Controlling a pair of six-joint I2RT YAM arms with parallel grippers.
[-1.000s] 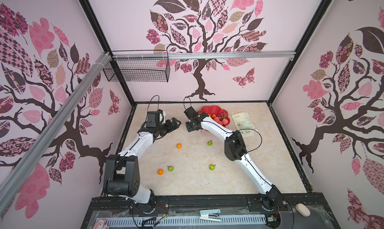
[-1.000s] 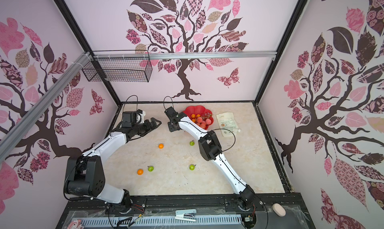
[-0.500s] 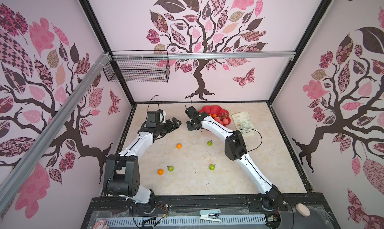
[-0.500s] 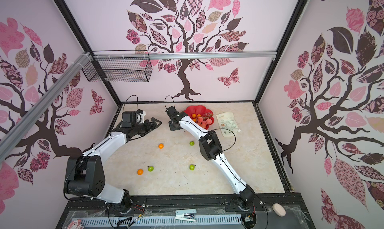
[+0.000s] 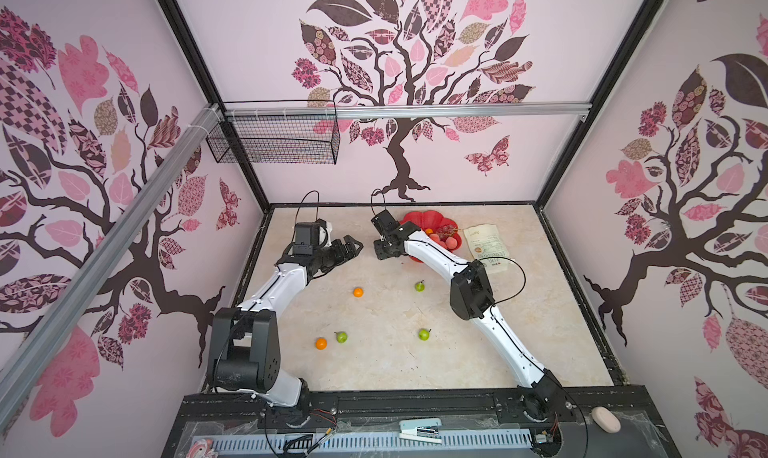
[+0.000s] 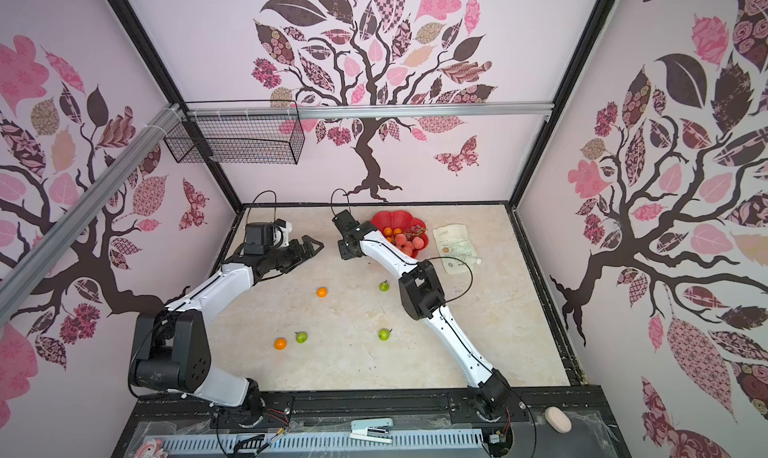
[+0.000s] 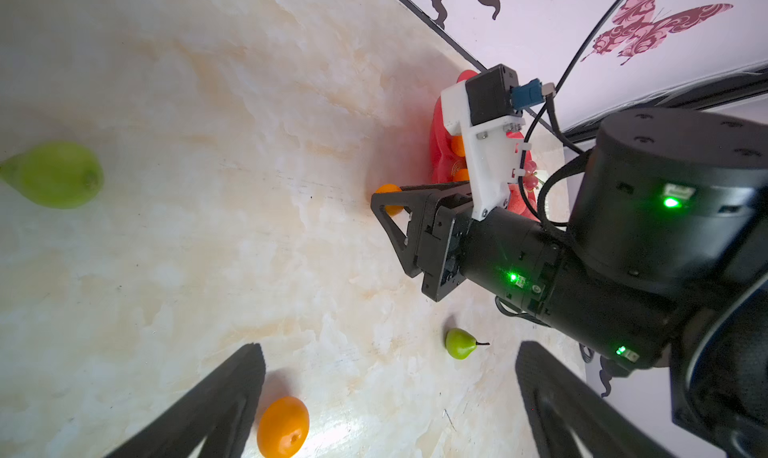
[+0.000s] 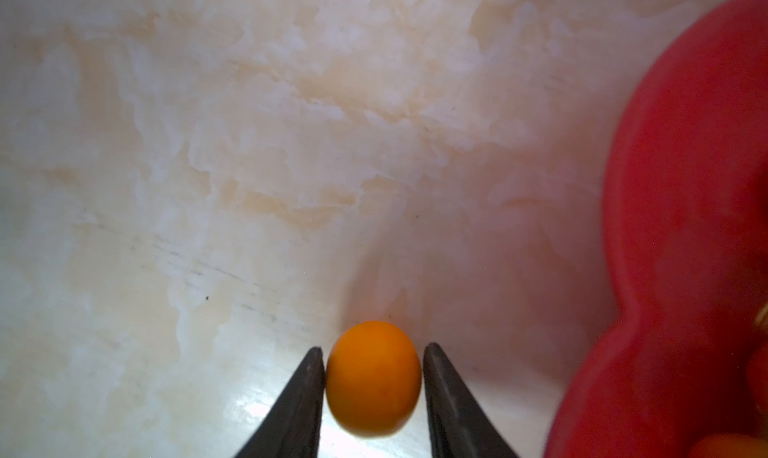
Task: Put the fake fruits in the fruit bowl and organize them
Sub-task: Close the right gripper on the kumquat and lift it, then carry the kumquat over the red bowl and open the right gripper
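The red flower-shaped fruit bowl [image 5: 428, 217] [image 6: 395, 217] stands at the back of the table and holds oranges, peaches and grapes [image 6: 401, 240]. My right gripper [image 5: 380, 254] [image 8: 373, 348] is low at the bowl's left side. Its fingers hold an orange ball [image 8: 372, 379] [image 7: 388, 194] between their tips, just above the table. My left gripper [image 5: 353, 244] [image 7: 390, 348] hovers wide open and empty, pointing at the right one. Loose on the table are two oranges [image 5: 358, 292] [image 5: 321, 343] and three green fruits [image 5: 419, 286] [image 5: 341, 337] [image 5: 423, 334].
A printed paper packet [image 5: 486, 244] lies right of the bowl, partly under the right arm's cable. A black wire basket [image 5: 274, 144] hangs on the back-left wall. A stapler [image 5: 419, 429] rests on the front ledge. The bowl's rim [image 8: 685, 186] is close beside the right fingers.
My right gripper's fingers have narrowed around the orange ball beside the bowl. The left arm and the loose fruits have not moved.
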